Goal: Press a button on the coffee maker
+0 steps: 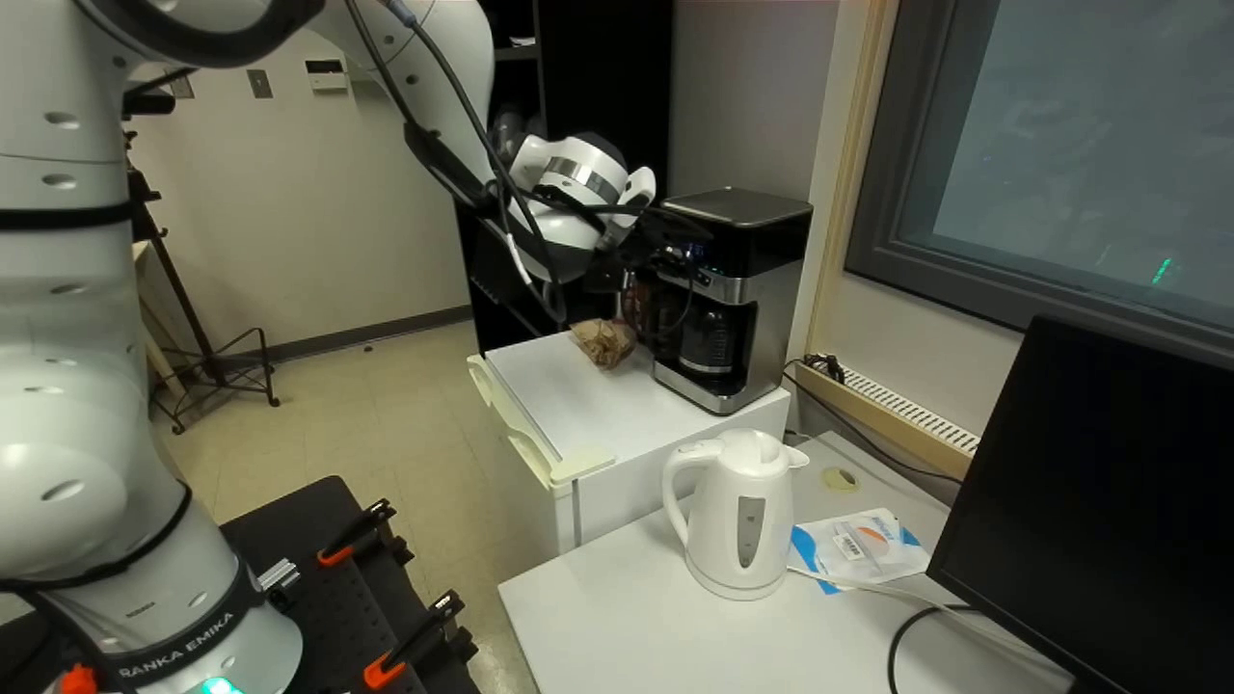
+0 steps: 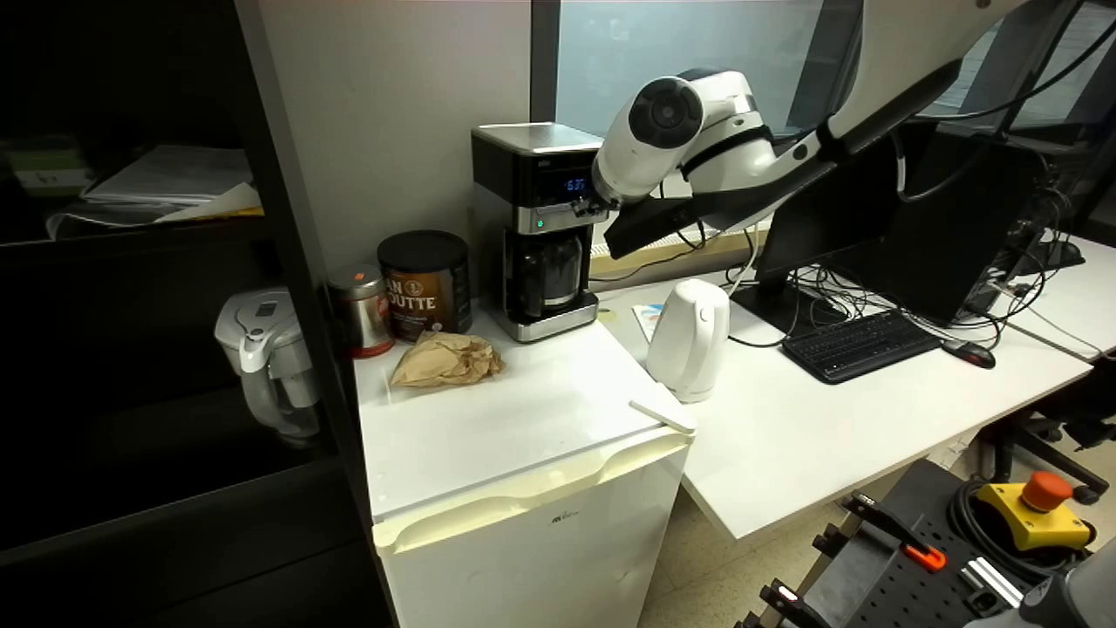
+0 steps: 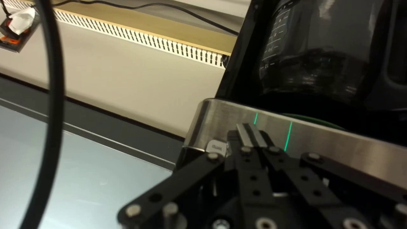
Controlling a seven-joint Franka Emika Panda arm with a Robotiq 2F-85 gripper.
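Note:
The coffee maker [image 1: 777, 318] is a boxy black machine with a silver-grey top and a dark carafe. In an exterior view its front [image 2: 510, 183] shows a lit blue display and a green light on the silver panel. My gripper [image 2: 582, 208] is at the right part of that panel. In the wrist view my gripper's fingers [image 3: 252, 135] are shut together with nothing between them, in front of the silver panel [image 3: 321, 140]. A light grey button [image 3: 217, 146] shows just left of the fingertips. Whether the tips touch the panel, I cannot tell.
The white kettle [image 1: 737, 520] stands on the desk beside the fridge [image 2: 523, 436]. A paper bag [image 2: 447, 359], a brown coffee can [image 2: 425, 288] and a metal canister [image 2: 360, 312] stand left of the coffee maker. A monitor [image 1: 1099, 501] is on the desk. A cable [image 3: 54, 95] hangs in the wrist view.

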